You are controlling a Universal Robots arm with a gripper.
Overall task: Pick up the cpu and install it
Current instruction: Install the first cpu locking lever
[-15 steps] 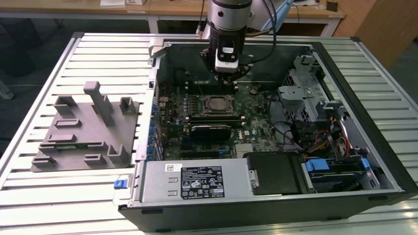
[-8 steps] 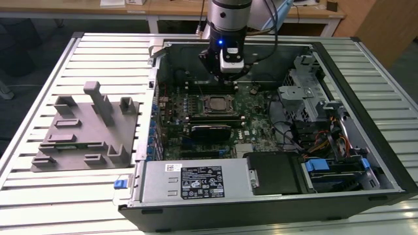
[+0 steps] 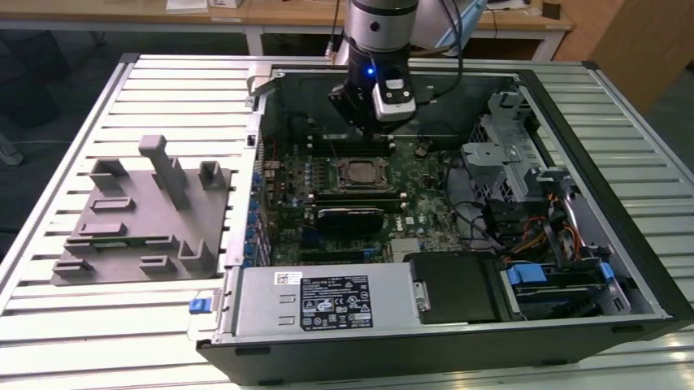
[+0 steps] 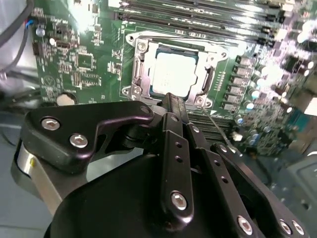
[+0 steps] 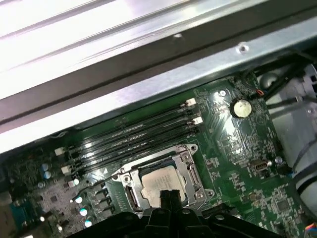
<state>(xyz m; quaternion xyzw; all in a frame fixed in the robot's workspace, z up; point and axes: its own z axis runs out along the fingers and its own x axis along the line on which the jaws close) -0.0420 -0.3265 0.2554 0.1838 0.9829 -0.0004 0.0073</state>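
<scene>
Hovering over a seated chip

Hanging above the open computer case [image 3: 607,309], the end effector [image 4: 171,101] had its fingers drawn together to a narrow tip, with nothing visible between them. The cpu [image 4: 174,74] lay flat in the socket frame [image 4: 138,69] on the motherboard [image 4: 84,59], pale metal top facing up, just beyond the fingertips in both wrist views.

Whether the fingertips touched the chip or stood just off it, I could not tell. Being square, the cpu [image 5: 161,186] had no long axis; its edges ran parallel to the frame and to the memory slots [image 5: 133,136] beside it.

Risks, as I judged them: if the chip sat slightly skewed or not fully down, any press from the closed tip could bend socket pins. A sideways nudge could scrape the lid or shift it against the frame. The grey fixture [image 3: 141,215] on the surface [image 3: 65,325] stood well apart and posed no hazard.
</scene>
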